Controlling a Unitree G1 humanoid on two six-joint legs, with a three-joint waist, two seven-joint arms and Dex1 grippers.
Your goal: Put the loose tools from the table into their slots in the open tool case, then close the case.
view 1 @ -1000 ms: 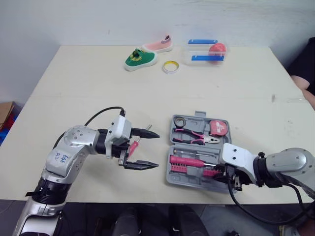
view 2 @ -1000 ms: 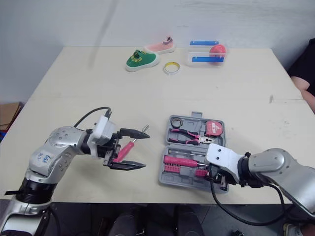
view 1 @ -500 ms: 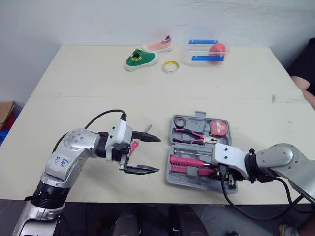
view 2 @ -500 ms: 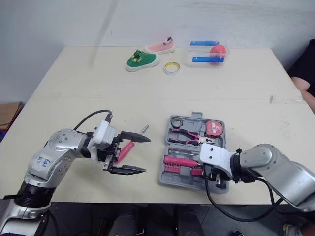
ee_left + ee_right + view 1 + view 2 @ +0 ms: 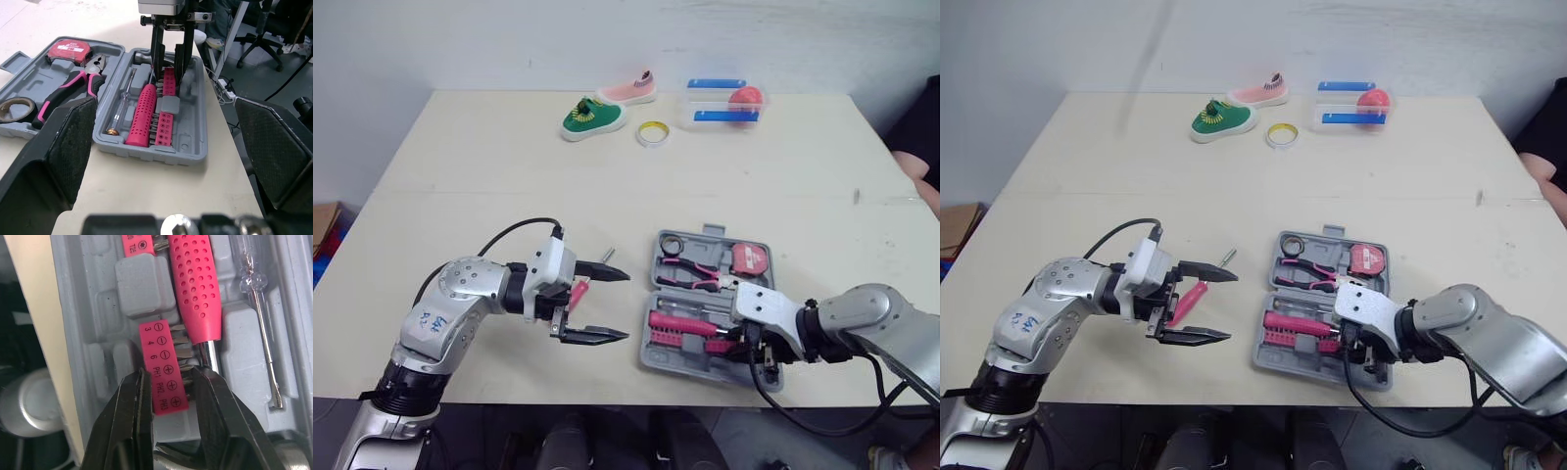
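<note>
Your robot's left arm (image 5: 460,294) wears rounded silver-grey shells with black joints, a handwritten marking (image 5: 433,320) on the forearm and a black cable (image 5: 509,231) looping to a white wrist block (image 5: 555,266). The left gripper (image 5: 626,305) has two black tapered fingers (image 5: 597,335). Your right arm (image 5: 867,313) matches, with a white wrist housing (image 5: 759,305) and a trailing cable (image 5: 808,419).

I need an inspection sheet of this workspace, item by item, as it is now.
Surface: beige table, no spill seen.
Job's things: grey tool case open, pliers and tape measure seated; pink screwdriver loose on the table.
Clutter: green shoe, pink shoe, tape ring, clear box along the far edge.
Grippers: left gripper open, held above the table; right gripper at the pink bit holder in the case.
Cables: left-arm cable; right-arm cable.
Surroundings: white wall; person at right edge.
</note>
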